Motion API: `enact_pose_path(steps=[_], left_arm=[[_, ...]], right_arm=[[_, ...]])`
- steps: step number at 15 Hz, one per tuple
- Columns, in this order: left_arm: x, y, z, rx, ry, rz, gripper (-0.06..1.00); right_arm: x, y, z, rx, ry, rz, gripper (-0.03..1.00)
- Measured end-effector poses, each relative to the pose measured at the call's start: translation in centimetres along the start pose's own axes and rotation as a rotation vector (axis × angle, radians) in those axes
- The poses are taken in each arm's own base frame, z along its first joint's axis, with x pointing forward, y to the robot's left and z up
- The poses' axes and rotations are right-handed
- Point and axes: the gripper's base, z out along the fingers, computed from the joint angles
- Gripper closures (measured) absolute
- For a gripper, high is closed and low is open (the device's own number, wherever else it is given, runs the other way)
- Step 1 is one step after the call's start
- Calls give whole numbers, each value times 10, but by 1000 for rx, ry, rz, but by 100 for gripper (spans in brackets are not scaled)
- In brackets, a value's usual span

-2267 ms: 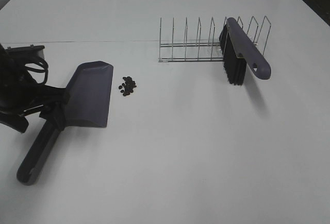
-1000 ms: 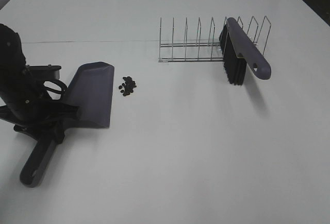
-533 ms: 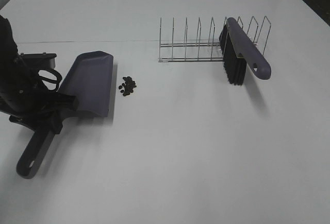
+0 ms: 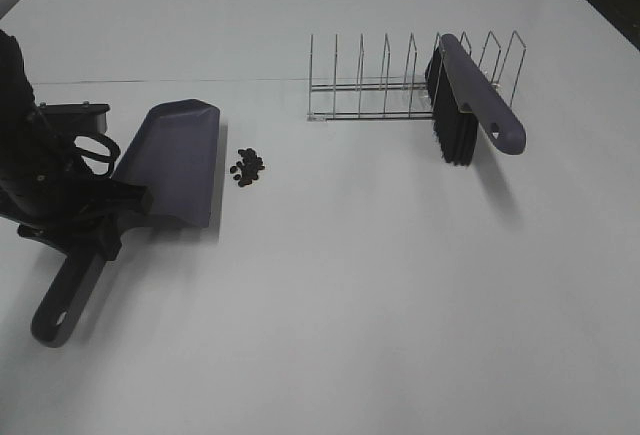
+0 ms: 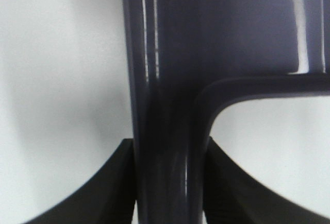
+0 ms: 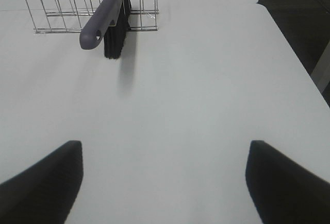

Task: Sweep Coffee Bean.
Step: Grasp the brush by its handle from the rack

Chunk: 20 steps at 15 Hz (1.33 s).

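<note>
The coffee beans (image 4: pixel 248 166) lie in a small dark cluster on the white table, just right of the dustpan's front edge. The grey-purple dustpan (image 4: pixel 175 160) points its blade at the beans, with its handle (image 4: pixel 65 300) toward the front left. My left gripper (image 4: pixel 103 227) is shut on the dustpan's handle neck; the left wrist view shows both fingers (image 5: pixel 105 183) pressed against the handle (image 5: pixel 167 131). A purple brush with black bristles (image 4: pixel 470 105) leans in a wire rack (image 4: pixel 370 90); both also show in the right wrist view (image 6: pixel 105 15). My right gripper (image 6: pixel 165 183) is open and empty over bare table.
The wire rack (image 6: pixel 67 7) stands at the back of the table, right of centre. The table's right edge (image 6: pixel 289 44) drops off to a dark floor. A thin seam (image 4: pixel 180 81) crosses the tabletop behind the dustpan.
My left gripper moved in over the dustpan's handle and shut on it. The dustpan has shifted slightly back, and its pan has tipped up off the table. Beans and brush have not moved.
</note>
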Motion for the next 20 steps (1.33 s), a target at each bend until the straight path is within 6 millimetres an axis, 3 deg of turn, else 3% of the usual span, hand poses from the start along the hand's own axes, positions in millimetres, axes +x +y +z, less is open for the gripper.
enact_pose_path(steps=[4, 6, 9, 12, 13, 15, 18, 20], left_arm=[[0, 0, 0, 0, 0, 0, 60], [0, 0, 0, 0, 0, 0, 60], [0, 0, 0, 0, 0, 0, 60], [0, 0, 0, 0, 0, 0, 60], [0, 0, 0, 0, 0, 0, 60], [0, 0, 0, 0, 0, 0, 60], [0, 0, 0, -1, 0, 1, 60], [0, 0, 0, -1, 0, 1, 60]], right_arm=[[-5, 1, 4, 0, 22, -32, 22], [-24, 3, 14, -12, 11, -93, 23], [-60, 11, 45, -57, 58, -163, 23], [-93, 19, 81, -97, 134, -193, 23], [-122, 28, 112, -138, 203, -199, 23], [-152, 47, 144, -203, 246, -238, 23], [-189, 85, 200, -266, 316, -334, 23], [-201, 100, 230, -273, 401, -330, 23]])
